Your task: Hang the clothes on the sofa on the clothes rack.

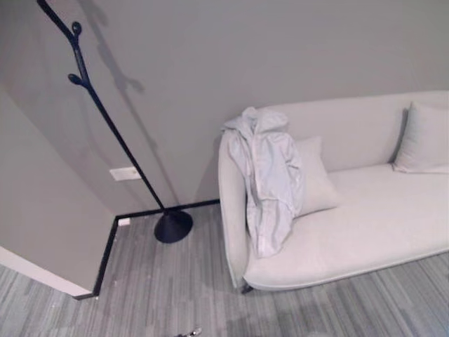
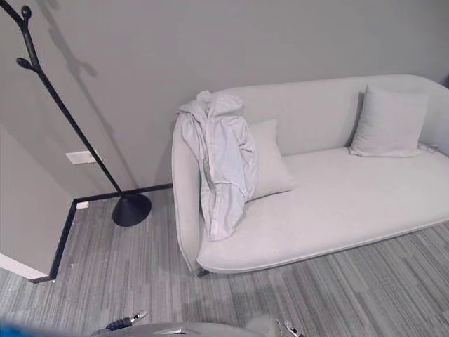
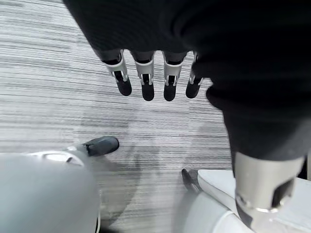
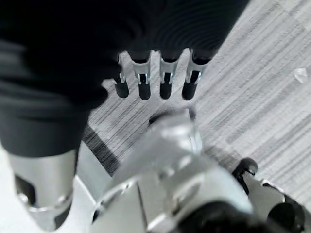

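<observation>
Draping over sofa (image 2: 337,203) arm, pale jacket (image 2: 223,165), black rack (image 1: 112,133) beside, second cushion (image 2: 390,122)

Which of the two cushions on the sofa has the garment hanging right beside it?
The cushion at the sofa's left end, by the armrest. The pale garment draped over that arm touches its edge; the other cushion sits far off at the right end.

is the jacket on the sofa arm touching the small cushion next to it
Touching. In the left eye view the pale garment draped over the sofa's end overlaps the near cushion's edge, with no gap between them.
</observation>
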